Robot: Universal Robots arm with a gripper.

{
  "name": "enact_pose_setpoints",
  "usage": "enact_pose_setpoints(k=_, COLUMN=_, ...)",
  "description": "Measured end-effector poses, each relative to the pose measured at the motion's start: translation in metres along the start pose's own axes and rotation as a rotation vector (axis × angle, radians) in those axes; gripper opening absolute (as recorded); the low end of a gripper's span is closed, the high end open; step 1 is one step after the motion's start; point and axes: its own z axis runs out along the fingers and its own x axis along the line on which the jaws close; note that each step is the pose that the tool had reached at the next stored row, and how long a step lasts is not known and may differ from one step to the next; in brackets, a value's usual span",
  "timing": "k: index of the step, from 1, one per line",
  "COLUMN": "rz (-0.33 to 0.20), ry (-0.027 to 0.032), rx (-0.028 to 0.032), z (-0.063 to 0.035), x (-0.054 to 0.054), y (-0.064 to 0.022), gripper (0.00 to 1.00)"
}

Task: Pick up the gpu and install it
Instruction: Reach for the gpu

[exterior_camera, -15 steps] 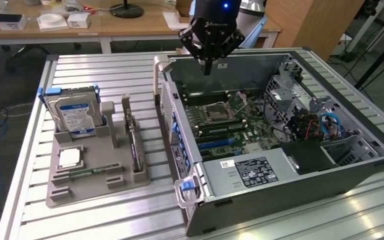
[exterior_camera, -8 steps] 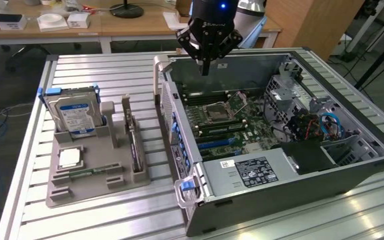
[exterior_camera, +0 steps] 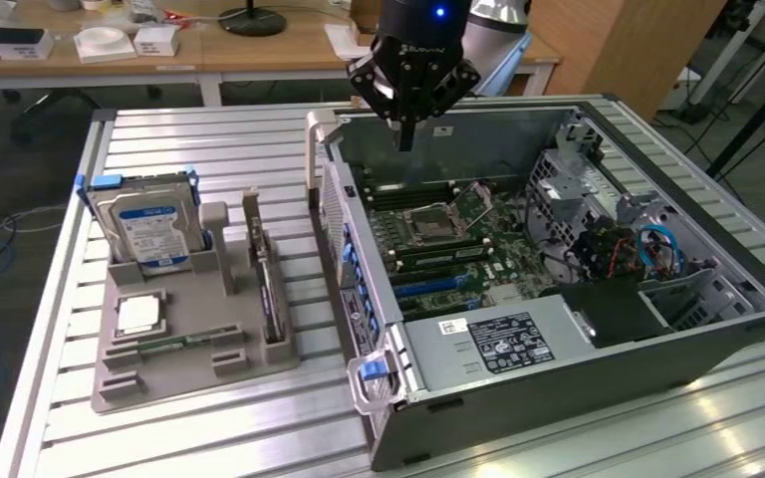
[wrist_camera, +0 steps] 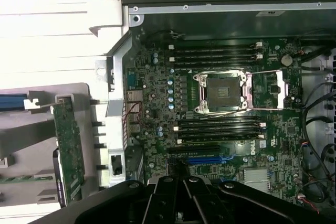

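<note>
The gpu (exterior_camera: 267, 289) is a thin dark card standing on edge in the right slot of a grey holder tray (exterior_camera: 170, 383), to the exterior view's left of the open computer case (exterior_camera: 596, 368). In the wrist view the gpu (wrist_camera: 68, 148) shows its green board face beside the case wall. My gripper (exterior_camera: 406, 139) hangs above the far end of the case, over the motherboard (exterior_camera: 449, 249), fingers shut with nothing between them. Seen from the wrist, the black gripper (wrist_camera: 181, 195) sits over the board near the blue slot (wrist_camera: 207, 159). It is well apart from the gpu.
The tray also holds a silver hard drive (exterior_camera: 150, 229) with a blue-white label and a square processor chip (exterior_camera: 139, 314). Inside the case are an empty processor socket (wrist_camera: 223, 90), memory slots, a power supply (exterior_camera: 502, 339) and cables (exterior_camera: 648, 249). A ribbed metal table (exterior_camera: 196, 149) lies beneath.
</note>
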Motion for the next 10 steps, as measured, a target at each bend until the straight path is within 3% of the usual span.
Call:
enact_pose_setpoints(k=6, rz=0.000, ry=0.0000, rx=0.0000, z=0.0002, x=0.003, y=-0.0003, gripper=0.11)
enact_pose_setpoints(k=10, rz=0.000, ry=0.0000, rx=0.0000, z=0.0004, x=0.013, y=-0.0010, gripper=0.11)
